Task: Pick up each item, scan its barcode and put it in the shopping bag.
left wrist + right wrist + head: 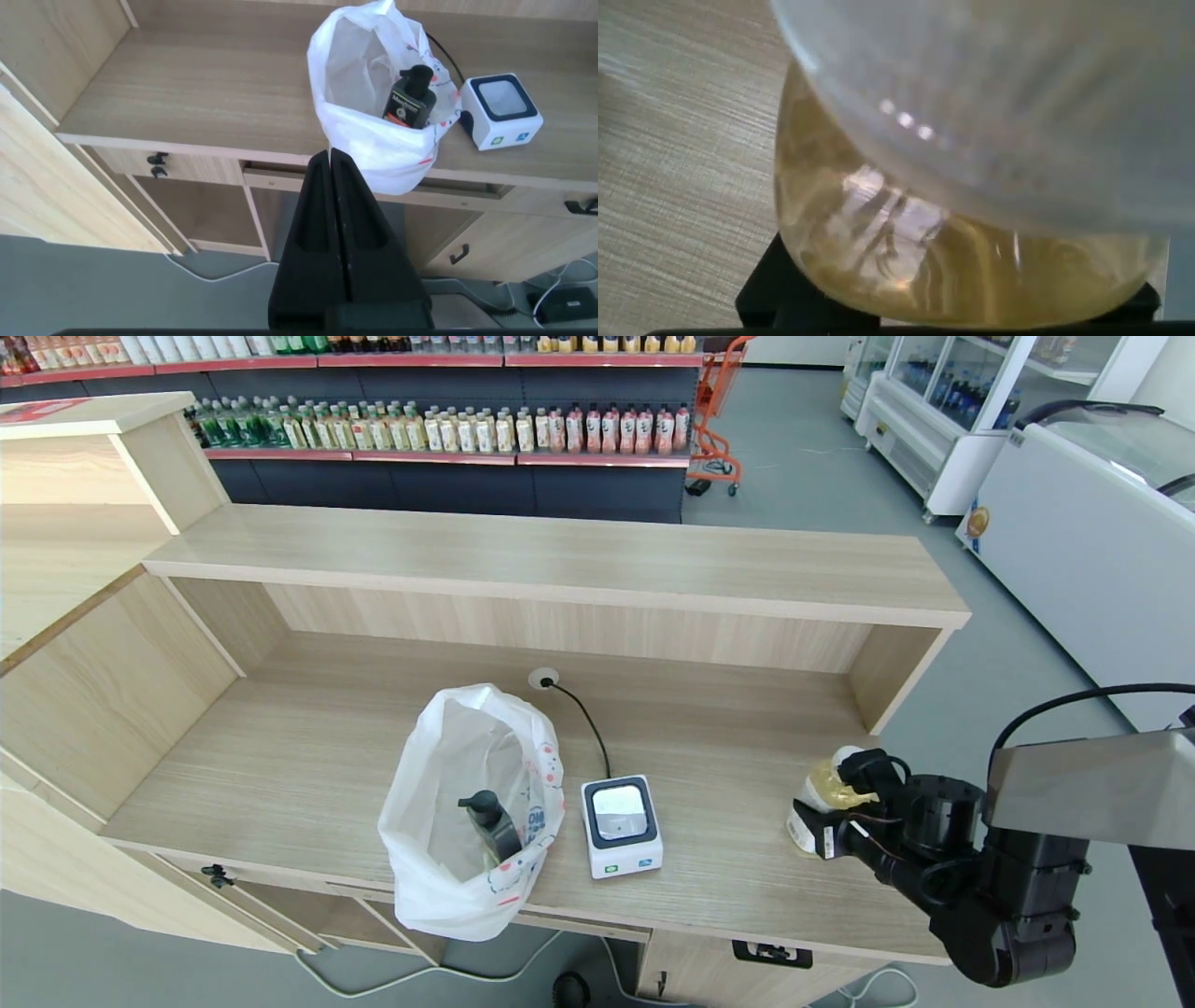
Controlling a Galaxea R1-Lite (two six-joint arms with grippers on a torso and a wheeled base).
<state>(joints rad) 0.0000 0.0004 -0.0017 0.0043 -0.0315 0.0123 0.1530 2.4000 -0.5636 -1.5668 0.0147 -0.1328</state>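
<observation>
Right hand [840, 807] pinching clear bottle of yellow liquid [820, 791] near tabletop's [308, 756] right front corner; lifted or resting, can't tell. Scanner [621, 826] sitting leftward along front edge, between bottle and shopping bag [415, 803], window facing up. Left hand [338, 233], fingers pressed together, hanging off front edge before bag. Right arm looking nearer scanner.

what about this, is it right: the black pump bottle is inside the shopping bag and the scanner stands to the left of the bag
Not quite. The black pump bottle is inside the shopping bag, but the scanner stands to the right of the bag, not the left. The head view shows it.
</observation>
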